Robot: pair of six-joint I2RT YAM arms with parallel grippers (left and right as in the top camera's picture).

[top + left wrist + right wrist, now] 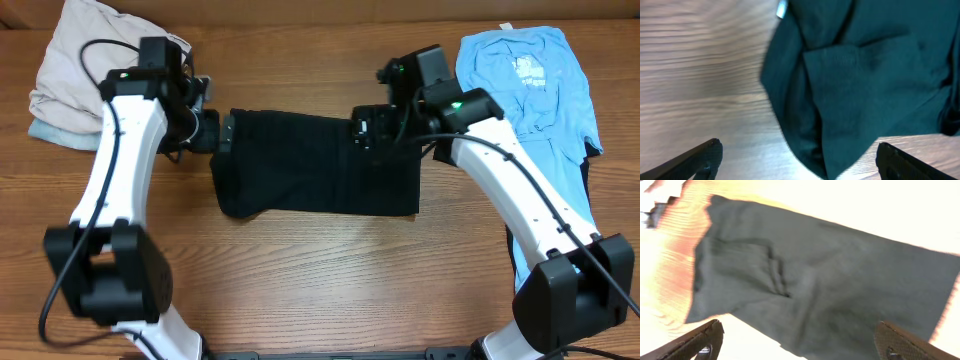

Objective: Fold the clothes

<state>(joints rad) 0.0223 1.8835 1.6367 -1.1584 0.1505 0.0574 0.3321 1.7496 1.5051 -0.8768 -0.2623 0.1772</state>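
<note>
Currently, the black garment (320,165) is seen lying on the table (320,290) as a wide folded band stretched between the two grippers. The left gripper (224,134) is held at one end of it with its fingers spread wide. In its wrist view nothing is clamped, and the cloth's rounded, layered edge is seen just ahead of the fingertips. The right gripper (364,128) is poised over the other end, fingers likewise apart, with the cloth spread below and ahead of them and none of it pinched. A light blue T-shirt (530,80) is left outboard of the right gripper, and a beige pile (75,70) outboard of the left one.

The fold is judged to be only loosely set, since overlapping layers and a raised crease are visible near the left fingers. If either gripper is drawn away low, a fingertip could be caught under a layer and the fold dragged open. If only the top layer is pinched for the next fold, the layers beneath could be left behind and the stack skewed.
</note>
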